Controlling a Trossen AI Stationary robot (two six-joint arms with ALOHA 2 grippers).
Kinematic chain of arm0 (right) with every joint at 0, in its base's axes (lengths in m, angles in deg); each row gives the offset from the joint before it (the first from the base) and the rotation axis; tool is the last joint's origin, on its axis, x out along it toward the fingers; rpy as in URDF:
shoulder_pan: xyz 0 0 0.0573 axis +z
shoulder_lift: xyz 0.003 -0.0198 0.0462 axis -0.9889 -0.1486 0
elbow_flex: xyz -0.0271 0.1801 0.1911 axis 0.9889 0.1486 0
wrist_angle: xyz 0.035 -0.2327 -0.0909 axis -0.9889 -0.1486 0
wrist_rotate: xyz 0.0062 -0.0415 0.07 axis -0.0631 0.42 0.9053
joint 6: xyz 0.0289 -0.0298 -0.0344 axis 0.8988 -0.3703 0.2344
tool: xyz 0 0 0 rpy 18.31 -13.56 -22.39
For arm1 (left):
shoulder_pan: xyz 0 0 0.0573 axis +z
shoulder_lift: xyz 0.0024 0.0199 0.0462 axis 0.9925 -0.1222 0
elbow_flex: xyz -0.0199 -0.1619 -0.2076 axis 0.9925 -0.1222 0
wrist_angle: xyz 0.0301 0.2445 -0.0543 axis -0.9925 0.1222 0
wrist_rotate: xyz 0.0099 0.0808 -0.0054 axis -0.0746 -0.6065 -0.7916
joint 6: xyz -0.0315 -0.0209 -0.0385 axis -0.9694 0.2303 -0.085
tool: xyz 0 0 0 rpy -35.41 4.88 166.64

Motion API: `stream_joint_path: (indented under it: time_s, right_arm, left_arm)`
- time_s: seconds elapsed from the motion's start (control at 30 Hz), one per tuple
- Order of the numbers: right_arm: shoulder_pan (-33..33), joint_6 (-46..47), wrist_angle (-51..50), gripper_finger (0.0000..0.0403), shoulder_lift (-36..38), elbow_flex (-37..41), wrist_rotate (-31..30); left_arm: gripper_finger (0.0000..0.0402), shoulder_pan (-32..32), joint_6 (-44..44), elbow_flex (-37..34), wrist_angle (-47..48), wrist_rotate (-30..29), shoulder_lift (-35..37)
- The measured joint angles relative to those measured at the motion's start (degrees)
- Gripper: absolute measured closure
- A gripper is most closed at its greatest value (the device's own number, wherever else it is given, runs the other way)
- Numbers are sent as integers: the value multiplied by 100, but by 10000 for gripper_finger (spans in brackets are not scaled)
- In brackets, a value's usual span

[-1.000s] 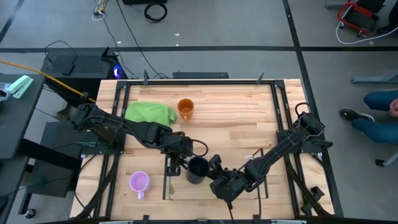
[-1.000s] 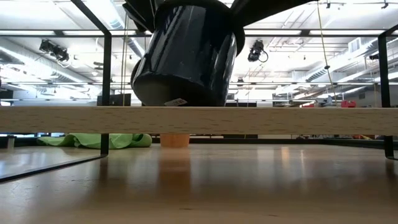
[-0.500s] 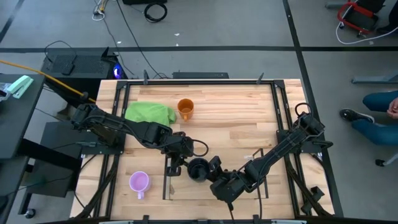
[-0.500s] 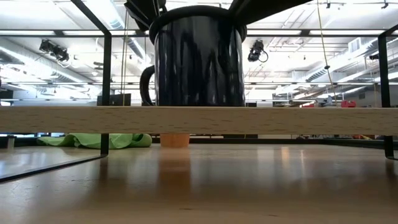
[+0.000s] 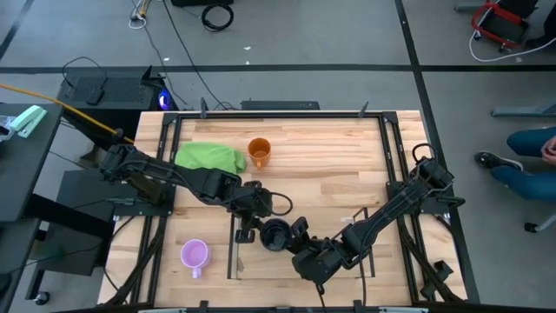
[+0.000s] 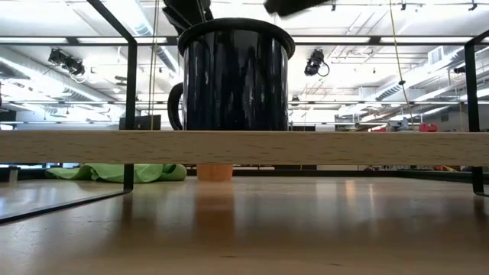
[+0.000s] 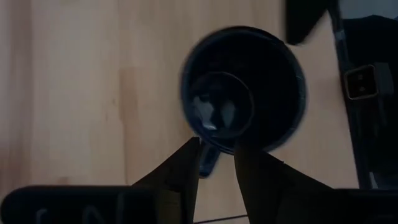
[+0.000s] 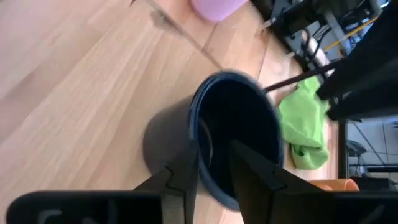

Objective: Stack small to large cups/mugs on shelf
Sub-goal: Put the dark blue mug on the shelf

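The black mug (image 5: 275,235) stands upright on the shelf's wooden floor (image 6: 244,147), its handle (image 6: 176,107) toward the table's left. My left gripper (image 7: 214,149) hovers over the handle side of the rim, slightly open, one finger on each side of the handle (image 7: 208,163). My right gripper (image 8: 212,152) is open just above the rim's right side, one finger over the inside and one over the outside. The orange mug (image 5: 259,151) stands at the far middle of the table. The light purple mug (image 5: 194,255) stands at the near left. My left gripper points down over the black mug's handle (image 7: 208,163), which shows in the gap between the fingers without filling it. I cannot tell whether the fingertips touch the rim (image 6: 195,23).
A green cloth (image 5: 210,157) lies at the far left beside the orange mug. The shelf's dark frame posts (image 6: 131,114) stand around the black mug. A person's legs (image 5: 530,165) show beyond the table's right edge.
The black mug has been tipped from a tilt to upright and now rests on the shelf floor, then shifted slightly toward the table's left. My right gripper has risen off the rim.
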Motion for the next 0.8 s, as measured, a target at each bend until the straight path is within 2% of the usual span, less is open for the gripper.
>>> stream_joint_path:
  time_s: [0.23,0.37,0.5,0.63,0.8]
  right_arm:
    - [0,439,-587,304,0,-461,-1]
    - [0,1235,-1104,308,2,-710,28]
    - [81,2097,-1579,319,2,-740,184]
    - [240,2716,-1524,343,8,-534,522]
    - [350,2728,-727,383,7,-189,533]
  left_arm:
    - [294,436,280,1,-6,-13,0]
    - [294,729,444,-31,-34,30,0]
    - [294,945,564,-199,-24,349,0]
    - [294,1037,565,-477,-121,634,-8]
    - [294,1058,562,-700,-529,878,-62]
